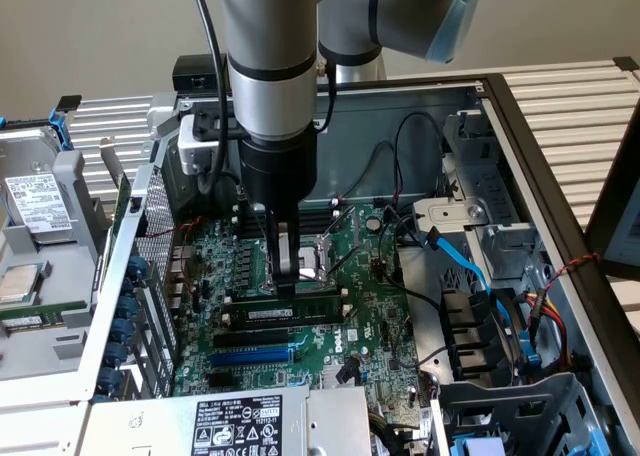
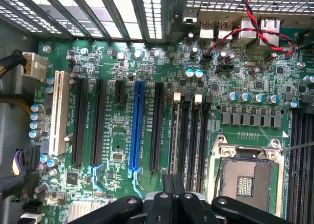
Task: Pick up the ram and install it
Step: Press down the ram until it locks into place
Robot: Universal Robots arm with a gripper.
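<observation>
The ram (image 1: 300, 312), a long green stick with black chips and a white sticker, stands on edge in a black memory slot on the motherboard (image 1: 370, 306). My gripper (image 1: 286, 286) comes straight down onto it, fingers shut together, with the tips resting on its top edge at about its middle. In the wrist view the ram (image 2: 174, 135) appears edge-on as a thin line in its slot, running out from the shut gripper (image 2: 172, 184).
A bare black slot (image 1: 265, 333) and the blue slot (image 1: 250, 357) lie beside the ram. The open CPU socket (image 1: 318, 261) is just behind the gripper. Blue and black cables (image 1: 470, 271) crowd the exterior view's right. A drive (image 1: 35, 201) lies outside the case at the left.
</observation>
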